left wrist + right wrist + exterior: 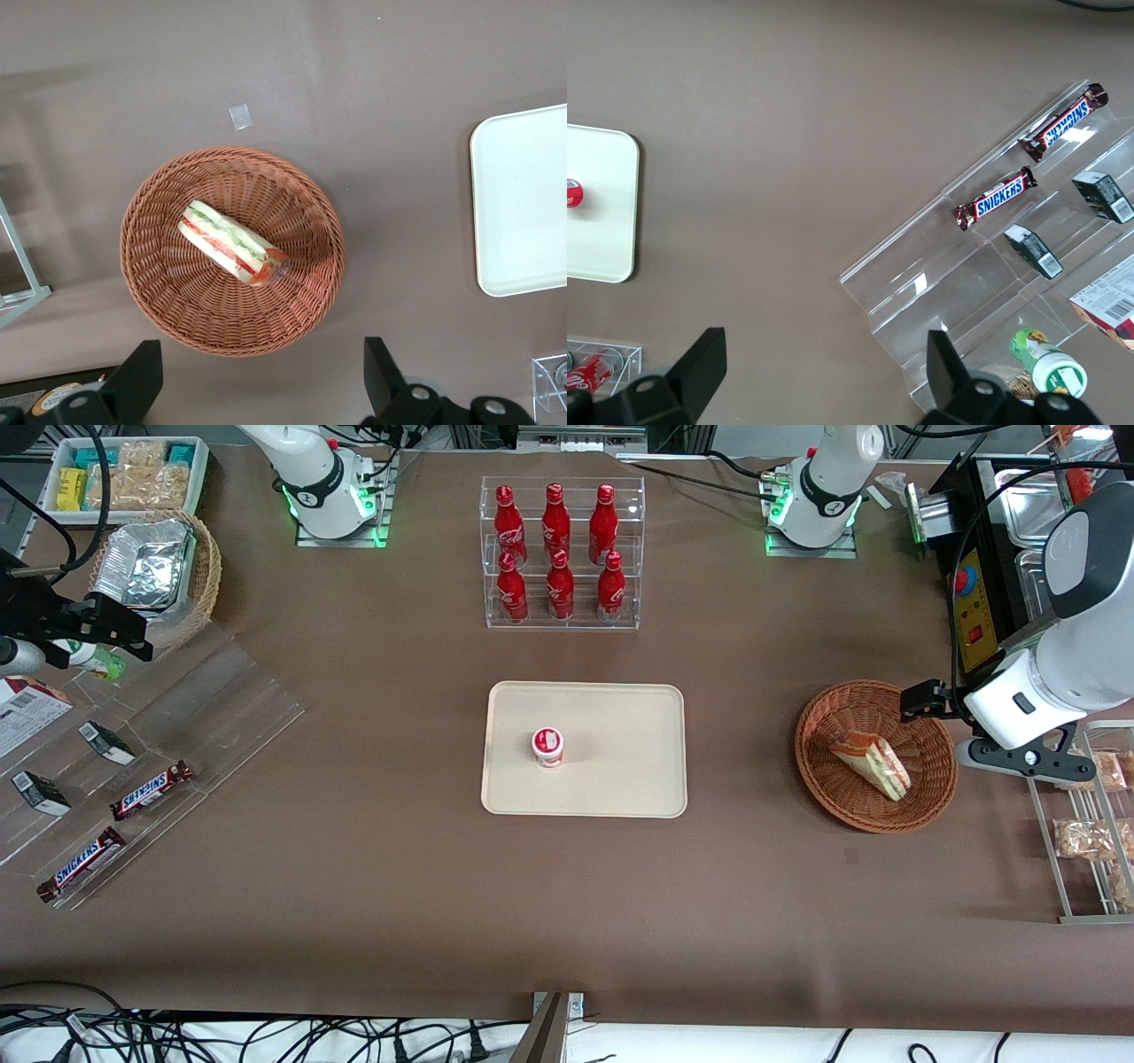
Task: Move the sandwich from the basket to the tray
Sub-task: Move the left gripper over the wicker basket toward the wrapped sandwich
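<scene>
A brown cloth-covered surface (372, 886) carries a flat cream-beige rectangular tray (620, 779) at its middle. The film-wrapped triangular sandwich (232, 242) lies in the round reddish-brown wicker basket (177, 301) toward the working arm's end. The gripper (257, 376) hovers above the basket, fingers apart.

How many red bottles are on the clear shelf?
6 red bottles: three on the upper step, three on the lower step. The gripper hovers by the basket.

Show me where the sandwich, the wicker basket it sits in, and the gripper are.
sandwich (232, 242): left wrist view, middle of its filling edge.
basket (159, 297): left wrist view, bare woven wall.
gripper (257, 390): left wrist view, open, midway between fingertips, above the basket's edge.
</scene>
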Controlling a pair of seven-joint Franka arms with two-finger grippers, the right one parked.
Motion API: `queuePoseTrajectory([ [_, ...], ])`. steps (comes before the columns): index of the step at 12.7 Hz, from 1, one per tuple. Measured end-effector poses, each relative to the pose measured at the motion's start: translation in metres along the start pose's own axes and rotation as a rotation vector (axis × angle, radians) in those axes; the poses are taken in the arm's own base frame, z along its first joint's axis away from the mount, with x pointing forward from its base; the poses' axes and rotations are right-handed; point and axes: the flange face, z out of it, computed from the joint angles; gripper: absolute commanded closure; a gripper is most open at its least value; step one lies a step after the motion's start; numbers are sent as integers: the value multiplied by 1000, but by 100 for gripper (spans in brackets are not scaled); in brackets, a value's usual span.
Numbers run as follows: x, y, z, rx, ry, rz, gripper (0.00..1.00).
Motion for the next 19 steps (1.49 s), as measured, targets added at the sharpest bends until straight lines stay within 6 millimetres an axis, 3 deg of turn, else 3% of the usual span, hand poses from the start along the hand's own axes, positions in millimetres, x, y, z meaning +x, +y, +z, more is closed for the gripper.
queuePoseTrajectory([
  [7, 0, -1, 0, 0, -1, -16, 0],
  [11, 0, -9, 3, 2, -6, -245, 0],
  [13, 2, -11, 12, 2, -26, -373, 0],
  [17, 12, -14, 53, 21, -87, -621, 0],
  [19, 16, -12, 59, 19, -63, -727, 0],
])
